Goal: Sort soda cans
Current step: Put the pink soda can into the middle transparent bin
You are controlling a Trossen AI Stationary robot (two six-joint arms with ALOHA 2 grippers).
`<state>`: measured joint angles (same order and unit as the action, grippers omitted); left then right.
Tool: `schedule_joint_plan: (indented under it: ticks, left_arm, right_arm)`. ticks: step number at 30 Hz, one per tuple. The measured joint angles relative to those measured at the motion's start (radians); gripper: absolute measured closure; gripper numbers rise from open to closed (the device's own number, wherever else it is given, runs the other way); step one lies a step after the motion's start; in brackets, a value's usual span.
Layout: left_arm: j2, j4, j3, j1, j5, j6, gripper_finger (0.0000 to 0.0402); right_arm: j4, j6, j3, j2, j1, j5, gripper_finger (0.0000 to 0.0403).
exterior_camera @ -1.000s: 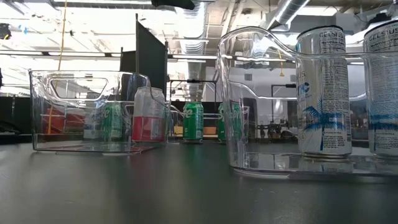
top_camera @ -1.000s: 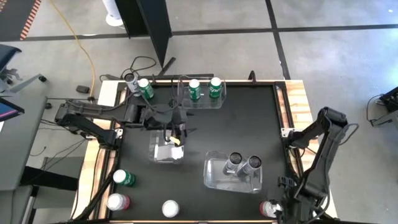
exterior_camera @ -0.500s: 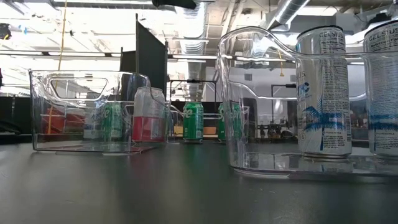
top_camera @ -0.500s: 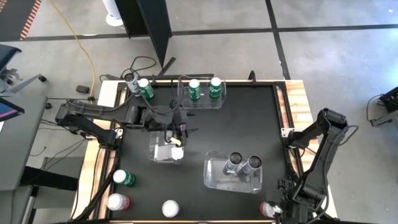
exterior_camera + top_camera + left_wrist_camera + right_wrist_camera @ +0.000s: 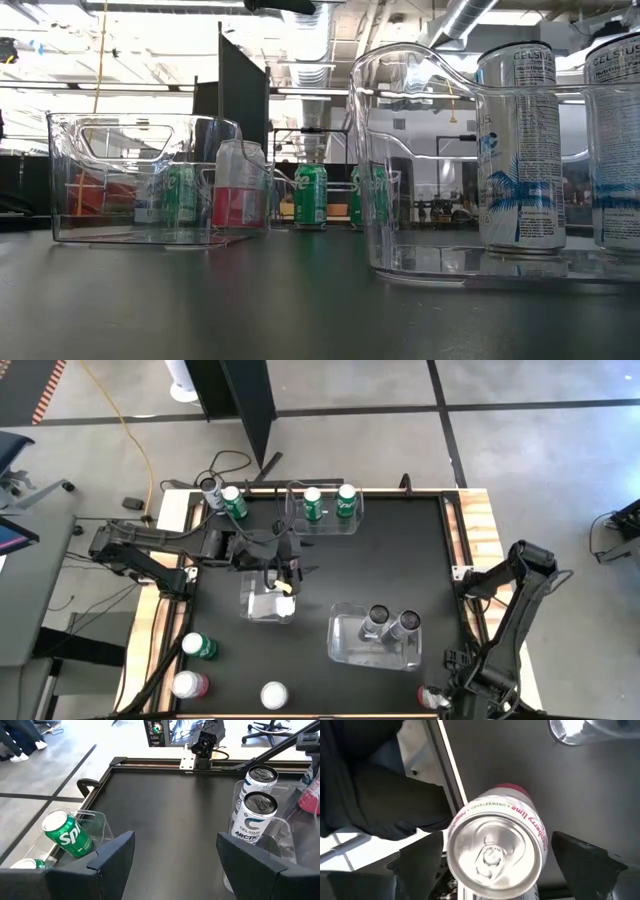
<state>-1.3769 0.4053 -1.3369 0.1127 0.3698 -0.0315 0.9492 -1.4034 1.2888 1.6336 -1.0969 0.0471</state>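
Right hand (image 5: pixel 492 865) sits right over a pink can (image 5: pixel 495 850) with a shiny silver top, at the near right corner of the matte black bench (image 5: pixel 390 560), fingers spread wide either side. Left hand (image 5: pixel 172 865) hovers open above a clear plastic bin (image 5: pixel 268 605). Two white and silver cans (image 5: pixel 392 622) stand in another bin.

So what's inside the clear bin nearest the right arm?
Two white and silver cans stand upright side by side inside the clear bin. Nothing else shows in it, though the cans cover the floor under them.
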Motion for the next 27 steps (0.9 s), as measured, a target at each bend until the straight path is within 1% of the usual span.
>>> schedule_joint_plan:
  ticks: [14, 17, 22, 27]
  left_arm:
    - [0.0, 0.0, 0.0, 0.0, 0.001, 0.012, 0.0125]
    - [0.0, 0.001, 0.0, 0.0, 0.001, 0.011, 0.0125]
    - [0.0, 0.008, 0.0, 0.0, 0.0, 0.01, 0.0125]
    - [0.0, 0.008, 0.0, 0.0, 0.001, 0.016, 0.0125]
  right_arm:
    - [0.011, 0.039, 0.0, 0.151, 0.006, -0.015, 0.002]
    - [0.008, 0.045, 0.0, 0.159, 0.009, -0.023, 0.0042]
    - [0.005, 0.052, 0.002, 0.158, 0.02, -0.023, 0.0109]
    - [0.017, 0.09, 0.002, 0.152, 0.028, -0.025, 0.0109]
